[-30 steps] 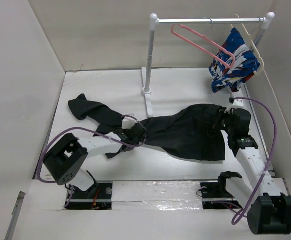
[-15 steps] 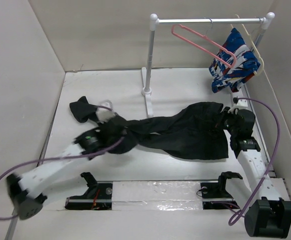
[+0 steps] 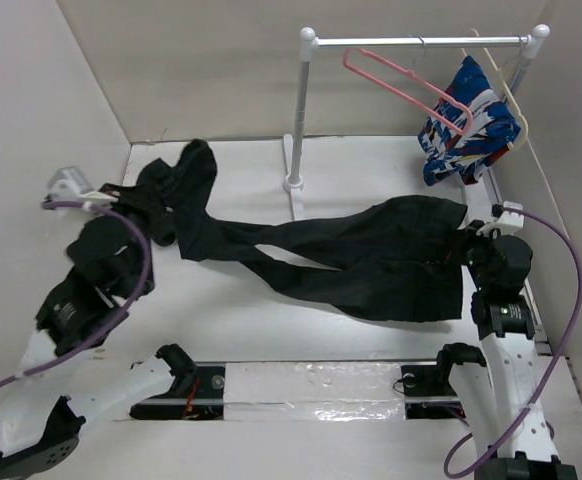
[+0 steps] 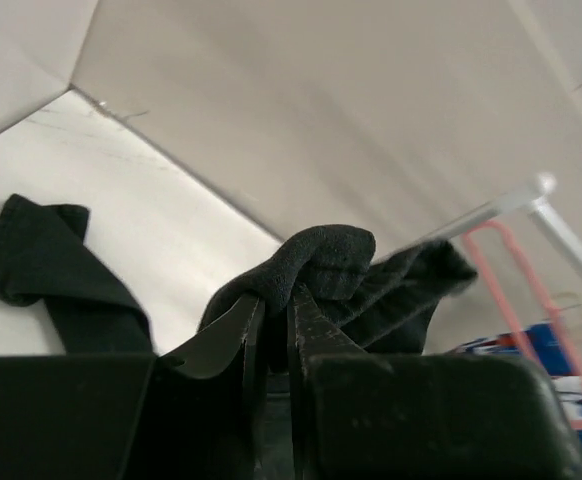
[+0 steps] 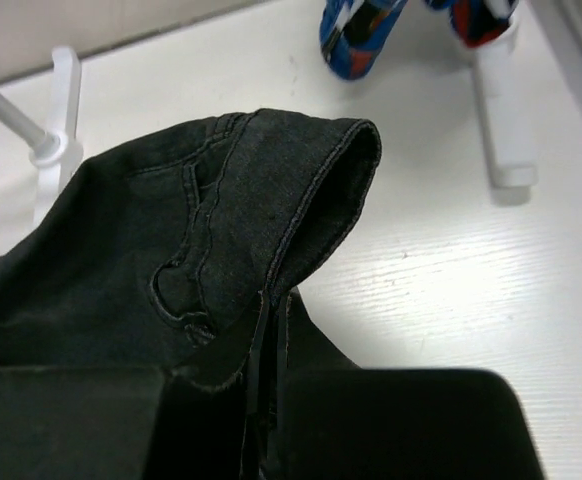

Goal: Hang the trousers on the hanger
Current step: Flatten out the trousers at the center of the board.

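The black trousers [image 3: 371, 260] lie stretched across the table, waist at the right and legs to the left. My left gripper [image 3: 154, 218] is shut on a fold of the leg cloth [image 4: 331, 255], and the leg ends bunch up behind it [image 3: 196, 165]. My left gripper's jaws [image 4: 276, 300] pinch the cloth tight. My right gripper [image 3: 468, 250] is shut on the waistband [image 5: 271, 180], with the jaws [image 5: 271, 305] closed on its edge. The pink hanger [image 3: 401, 85] hangs empty on the rail, far above and behind the trousers; it also shows in the left wrist view [image 4: 516, 270].
A white rack [image 3: 299, 110] stands at the back middle, its rail [image 3: 421, 42] running right. A blue, white and red garment [image 3: 466, 125] hangs on a cream-white hanger at the rail's right end. The rack's right foot [image 5: 501, 130] lies close to the waistband. Walls close in left and right.
My left arm swung far to the left and back, pulling the trouser legs with it, so the trousers are now drawn out long. My right gripper shifted slightly right with the waistband.
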